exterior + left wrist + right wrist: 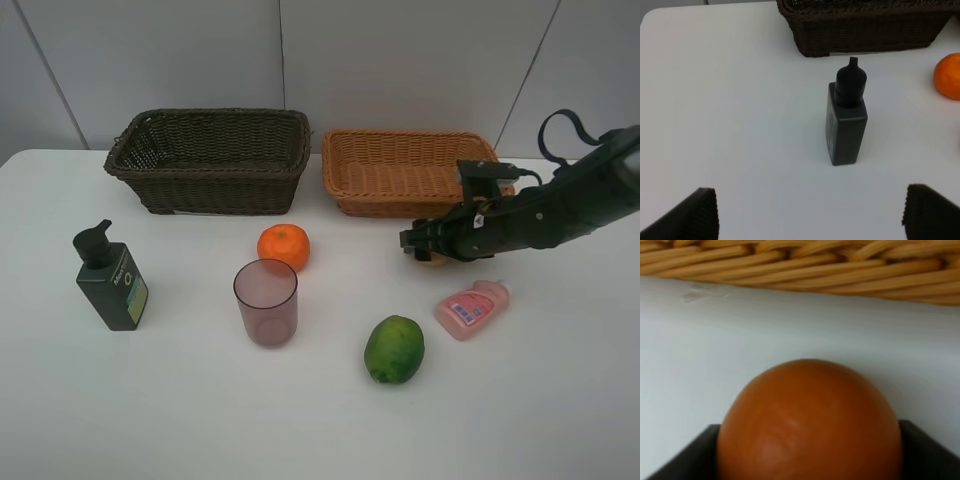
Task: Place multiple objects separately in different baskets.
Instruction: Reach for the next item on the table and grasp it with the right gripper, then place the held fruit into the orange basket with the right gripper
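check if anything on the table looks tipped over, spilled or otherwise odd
Only the small pink bottle stands out: it lies on its side on the table, while the pump bottle and the cup stand upright. No spill or damage shows.

High camera overlooks table (200,420); left wrist camera faces pump bottle; right wrist camera faces tan basket, low

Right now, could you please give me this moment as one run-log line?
right gripper: closed on peach beside tan basket | left gripper: open, empty, facing pump bottle | tangerine, cup, lime, pink bottle: on table
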Controlling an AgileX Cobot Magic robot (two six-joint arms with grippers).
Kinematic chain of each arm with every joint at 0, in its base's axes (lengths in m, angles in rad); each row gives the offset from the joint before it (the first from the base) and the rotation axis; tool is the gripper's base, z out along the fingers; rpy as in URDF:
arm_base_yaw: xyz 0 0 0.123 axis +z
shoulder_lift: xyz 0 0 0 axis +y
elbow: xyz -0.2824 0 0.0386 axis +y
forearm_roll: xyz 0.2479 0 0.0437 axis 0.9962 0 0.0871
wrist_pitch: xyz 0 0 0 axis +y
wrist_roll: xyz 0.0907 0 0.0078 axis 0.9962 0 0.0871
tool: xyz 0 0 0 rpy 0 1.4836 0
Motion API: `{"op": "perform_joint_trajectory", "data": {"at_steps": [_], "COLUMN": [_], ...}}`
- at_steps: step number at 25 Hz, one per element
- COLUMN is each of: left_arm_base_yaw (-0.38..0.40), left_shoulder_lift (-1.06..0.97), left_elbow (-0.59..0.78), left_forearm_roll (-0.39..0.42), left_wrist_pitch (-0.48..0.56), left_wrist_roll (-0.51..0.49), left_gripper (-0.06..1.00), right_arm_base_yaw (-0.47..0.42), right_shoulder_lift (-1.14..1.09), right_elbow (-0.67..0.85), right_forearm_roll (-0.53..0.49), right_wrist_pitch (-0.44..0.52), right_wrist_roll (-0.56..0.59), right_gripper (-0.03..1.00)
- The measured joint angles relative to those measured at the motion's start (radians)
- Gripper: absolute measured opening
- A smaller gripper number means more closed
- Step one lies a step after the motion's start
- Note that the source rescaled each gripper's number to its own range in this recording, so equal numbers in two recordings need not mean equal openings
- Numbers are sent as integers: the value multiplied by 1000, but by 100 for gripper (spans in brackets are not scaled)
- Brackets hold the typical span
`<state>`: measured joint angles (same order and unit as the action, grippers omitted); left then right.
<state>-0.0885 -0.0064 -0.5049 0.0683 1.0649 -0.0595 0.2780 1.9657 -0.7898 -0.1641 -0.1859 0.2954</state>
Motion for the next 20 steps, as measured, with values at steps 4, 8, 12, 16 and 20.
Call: {"op": "perform_joint_trajectory", "data": {"at_steps": [4, 8, 12, 16, 20], "left_arm_base_yaw": [0, 0, 0, 0, 0], "left_shoulder_lift": [0, 0, 0, 0, 0], "left_elbow": [0, 0, 0, 0, 0], "left_forearm_roll": [0, 0, 0, 0, 0], "left_wrist_pitch": [0, 0, 0, 0, 0], "left_wrist_roll": [0, 0, 0, 0, 0], "left_gripper": [96, 96, 96, 96, 96], "right_arm_base_yaw": [0, 0, 0, 0, 0], "right_shoulder_lift": [0, 0, 0, 0, -3], "right_elbow": [0, 0, 0, 0, 0], "right_forearm_roll": [0, 0, 0, 0, 0], "right_wrist_pitch": [0, 0, 0, 0, 10], "right_wrist_roll": [0, 0, 0, 0, 0], "right_gripper": [14, 14, 14, 14, 14]}}
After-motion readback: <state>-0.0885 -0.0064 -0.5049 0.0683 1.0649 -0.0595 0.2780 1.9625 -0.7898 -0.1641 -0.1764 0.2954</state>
